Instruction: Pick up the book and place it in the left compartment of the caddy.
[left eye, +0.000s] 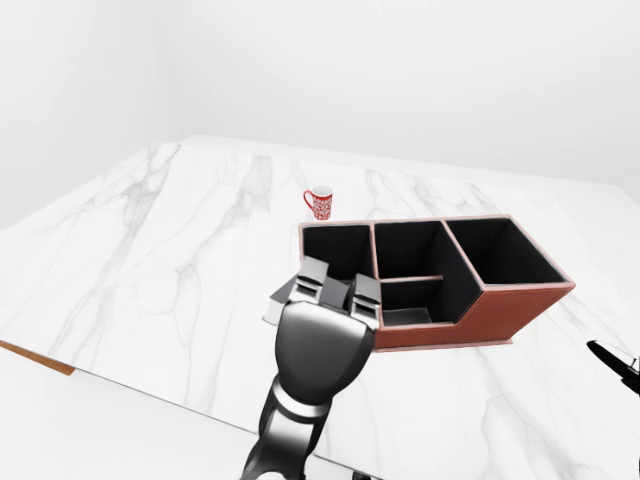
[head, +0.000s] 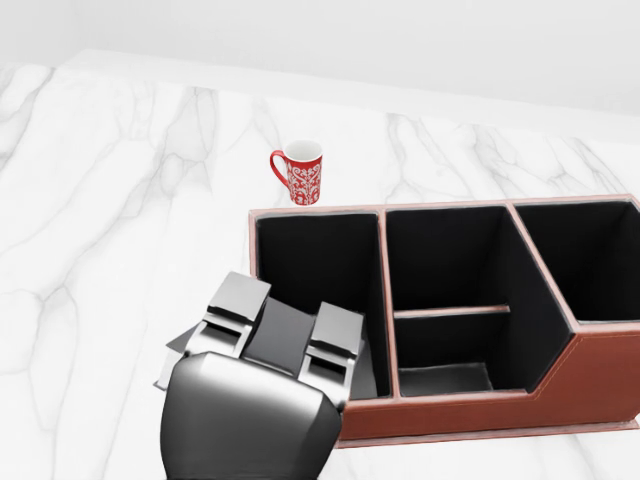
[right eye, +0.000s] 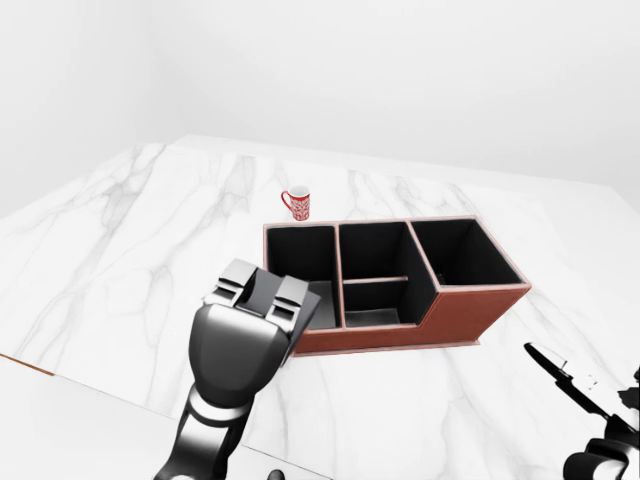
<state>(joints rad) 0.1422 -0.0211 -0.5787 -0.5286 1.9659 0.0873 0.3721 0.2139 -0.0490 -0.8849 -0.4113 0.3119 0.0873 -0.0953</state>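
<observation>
The grey book (head: 183, 345) is mostly hidden under my left hand (head: 285, 335). One corner sticks out at the hand's left, and a grey edge (head: 366, 372) reaches over the wall into the caddy's left compartment (head: 315, 262). The fingers (head: 335, 345) curl over the book and seem closed on it. The caddy (head: 470, 416) is red-brown with a black inside and has three compartments, the middle one split in two. My right hand (right eye: 565, 375) is low at the right edge of the right-eye view, far from the caddy, with its fingers spread.
A red-and-white patterned mug (head: 302, 172) stands on the white marble table (left eye: 150, 250) just above the caddy's left end. The table's near edge (left eye: 35, 358) runs across the lower left of the left-eye view.
</observation>
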